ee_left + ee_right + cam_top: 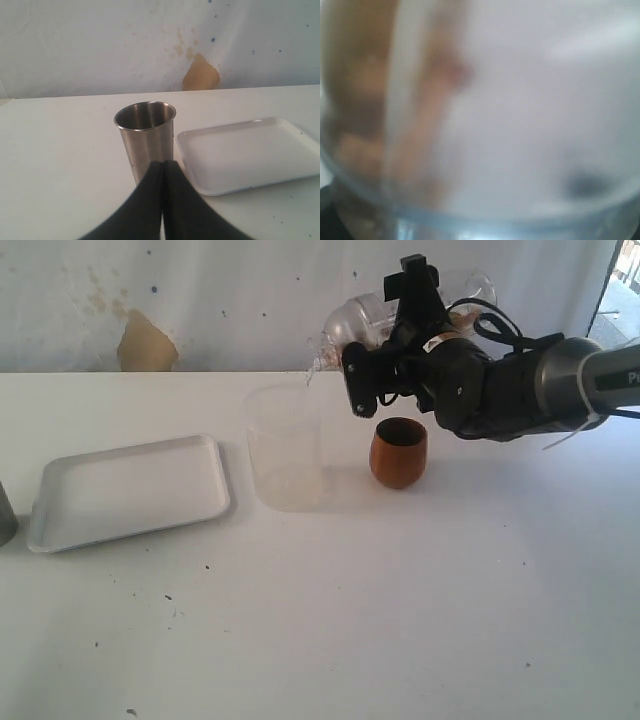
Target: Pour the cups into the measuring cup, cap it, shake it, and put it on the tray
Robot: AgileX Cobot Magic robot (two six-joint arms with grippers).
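My right gripper [385, 335] is shut on a clear plastic cup [350, 325], held tilted with its lip over the frosted translucent measuring cup [285, 445] at the table's middle. The held cup [520, 125] fills the right wrist view as a blur. The brown wooden cup [398, 452] stands upright just below that gripper. The steel tumbler [146, 137] stands upright at the far left edge [5, 515]. My left gripper [163, 162] is shut and empty, directly before the tumbler. The white tray [130, 490] lies flat and empty beside the tumbler [250, 155].
A white wall with a tan patch [147, 343] runs behind the white table [350, 620]. The right arm's dark body [520, 385] and cables hang over the table's back right.
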